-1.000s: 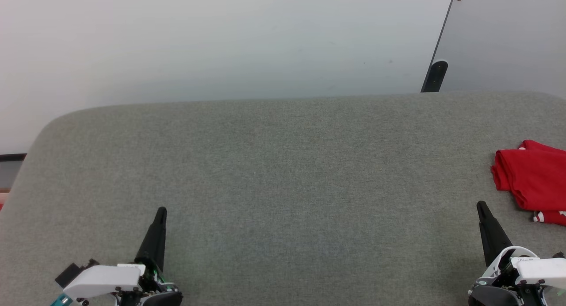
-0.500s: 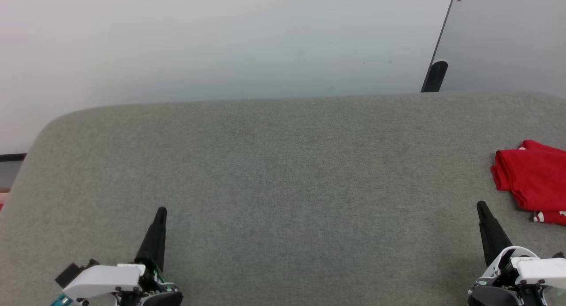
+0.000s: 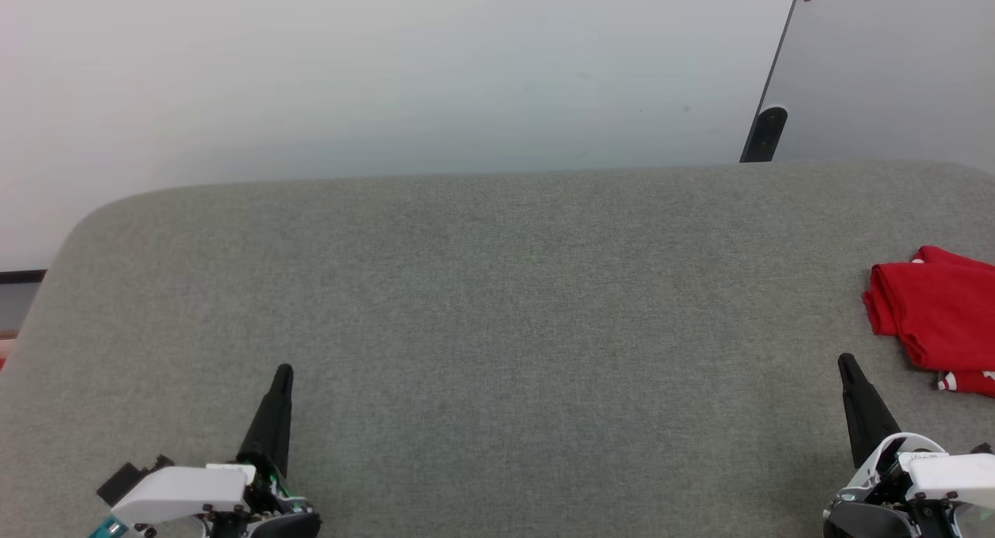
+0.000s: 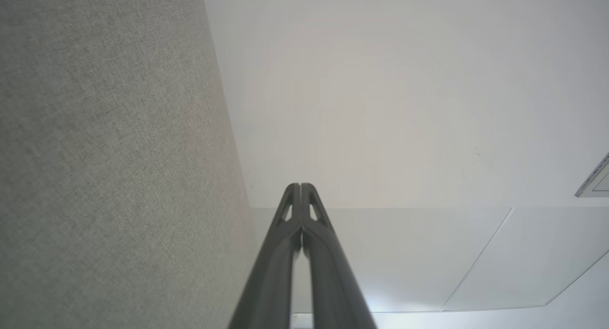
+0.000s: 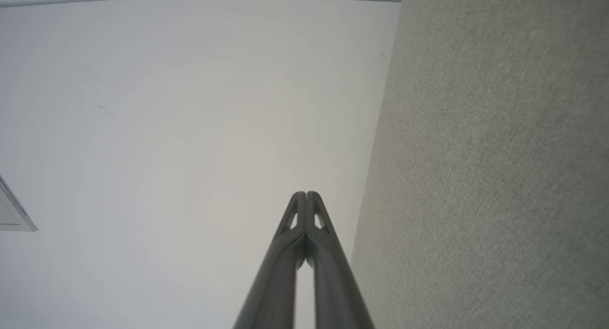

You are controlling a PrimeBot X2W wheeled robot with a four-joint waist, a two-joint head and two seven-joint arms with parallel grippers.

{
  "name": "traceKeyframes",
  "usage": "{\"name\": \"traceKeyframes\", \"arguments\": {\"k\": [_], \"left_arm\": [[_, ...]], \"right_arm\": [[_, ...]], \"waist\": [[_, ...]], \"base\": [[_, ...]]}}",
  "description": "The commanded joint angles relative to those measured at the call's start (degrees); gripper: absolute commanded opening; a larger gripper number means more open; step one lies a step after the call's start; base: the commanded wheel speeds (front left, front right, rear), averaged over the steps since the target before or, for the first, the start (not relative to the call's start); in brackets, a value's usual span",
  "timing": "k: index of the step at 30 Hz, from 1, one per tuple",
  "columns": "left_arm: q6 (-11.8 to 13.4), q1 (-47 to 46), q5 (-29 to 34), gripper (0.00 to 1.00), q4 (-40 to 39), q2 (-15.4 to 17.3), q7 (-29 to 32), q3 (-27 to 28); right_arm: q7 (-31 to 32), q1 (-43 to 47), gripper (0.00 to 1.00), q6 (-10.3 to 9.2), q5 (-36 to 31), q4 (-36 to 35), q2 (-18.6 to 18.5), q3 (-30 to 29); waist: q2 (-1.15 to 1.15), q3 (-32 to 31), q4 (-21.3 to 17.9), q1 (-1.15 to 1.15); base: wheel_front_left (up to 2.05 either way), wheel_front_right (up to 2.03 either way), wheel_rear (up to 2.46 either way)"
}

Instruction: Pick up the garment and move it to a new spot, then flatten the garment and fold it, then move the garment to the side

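left tool [image 3: 284,373] clenched, empty | right tool [image 3: 844,363] clenched, empty | folded red garment [image 3: 933,312] on grey bench [image 3: 497,289], near right tool, not touching

The table [image 3: 497,305] is big and wide, with a soft grey cloth top. Its far left corner is round. The cloth looks smooth and flat. 1 thing lies on it: a red shirt [image 3: 937,316], far over on the right side. The shirt is folded into a small bundle with a few creases. A bit of white and red striped trim peeks out at its near end. Part of the shirt runs out of view.
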Motion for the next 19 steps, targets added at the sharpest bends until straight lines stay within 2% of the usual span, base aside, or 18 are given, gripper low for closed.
{"name": "traceKeyframes", "arguments": {"k": [1, 19], "left_arm": [[-0.2, -0.6, -0.1, 0.0, 0.1, -0.1, 0.2, 0.2], [-0.2, -0.6, -0.1, 0.0, 0.0, -0.1, 0.2, 0.2]], "right_arm": [[0.1, -0.2, 0.0, -0.08, 0.0, 0.0, 0.2, 0.0], [0.1, -0.2, 0.0, -0.08, 0.0, 0.0, 0.2, 0.0]], "waist": [[0.0, 0.0, 0.0, 0.0], [0.0, 0.0, 0.0, 0.0]], "base": [[0.0, 0.0, 0.0], [0.0, 0.0, 0.0]]}}
